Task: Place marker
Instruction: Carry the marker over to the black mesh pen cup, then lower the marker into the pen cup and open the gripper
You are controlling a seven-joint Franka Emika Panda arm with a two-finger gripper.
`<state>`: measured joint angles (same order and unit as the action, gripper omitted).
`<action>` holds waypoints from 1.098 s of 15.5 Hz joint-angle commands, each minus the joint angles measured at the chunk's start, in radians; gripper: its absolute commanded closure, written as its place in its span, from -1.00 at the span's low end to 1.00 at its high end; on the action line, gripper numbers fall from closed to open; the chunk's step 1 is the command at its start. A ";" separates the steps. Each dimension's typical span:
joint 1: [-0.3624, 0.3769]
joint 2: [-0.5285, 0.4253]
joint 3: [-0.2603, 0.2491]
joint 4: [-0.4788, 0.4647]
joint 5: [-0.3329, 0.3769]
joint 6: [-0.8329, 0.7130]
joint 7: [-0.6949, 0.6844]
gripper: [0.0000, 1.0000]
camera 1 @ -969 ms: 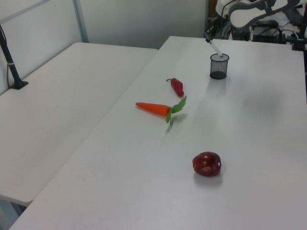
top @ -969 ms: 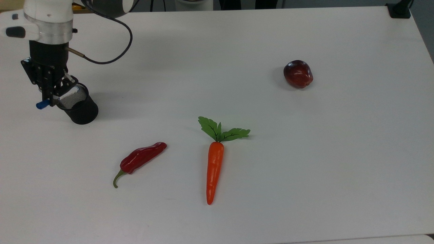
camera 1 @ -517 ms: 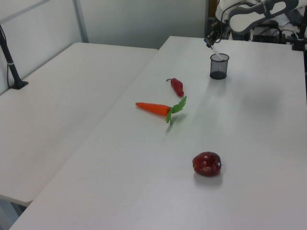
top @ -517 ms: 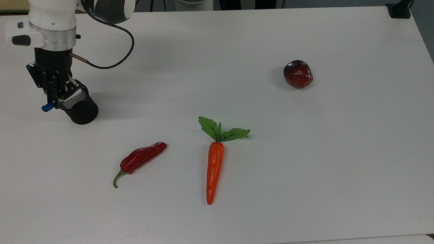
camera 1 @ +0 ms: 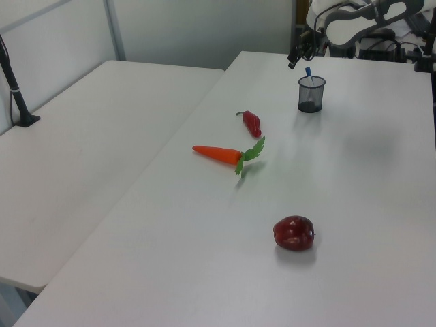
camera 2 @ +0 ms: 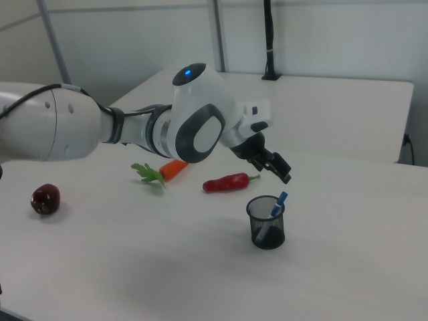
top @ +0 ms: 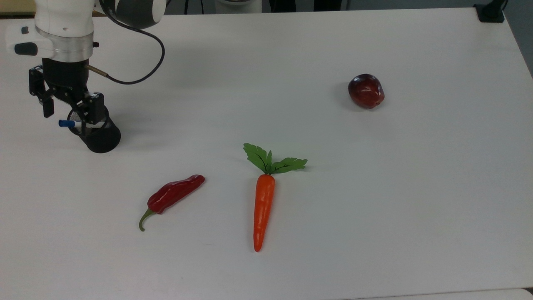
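Now the marker (camera 2: 276, 204) is left leaning in the mesh pen cup (camera 2: 266, 223); the gripper (top: 66, 106), spread wide at its twelve o'clock, is best lifted clear.

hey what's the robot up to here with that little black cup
The Panda arm has dropped the marker into the black mesh cup, where it leans against the rim with its blue end sticking out. The gripper hangs just above the cup with its fingers spread and nothing in them. A red chili pepper, a carrot and a dark red apple lie untouched on the white table.
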<state>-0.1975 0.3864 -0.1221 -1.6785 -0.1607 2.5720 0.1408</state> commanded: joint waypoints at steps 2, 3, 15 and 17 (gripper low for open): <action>0.038 -0.056 0.013 -0.018 -0.017 0.010 0.011 -1.00; 0.067 -0.073 0.013 -0.018 -0.011 -0.005 0.011 -1.00; 0.366 -0.306 0.035 0.048 0.055 -0.720 -0.098 -1.00; 0.372 -0.346 0.035 0.046 0.102 -0.809 -0.104 -1.00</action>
<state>0.1611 0.1170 -0.0791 -1.6044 -0.1242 1.8811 0.0944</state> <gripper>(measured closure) 0.000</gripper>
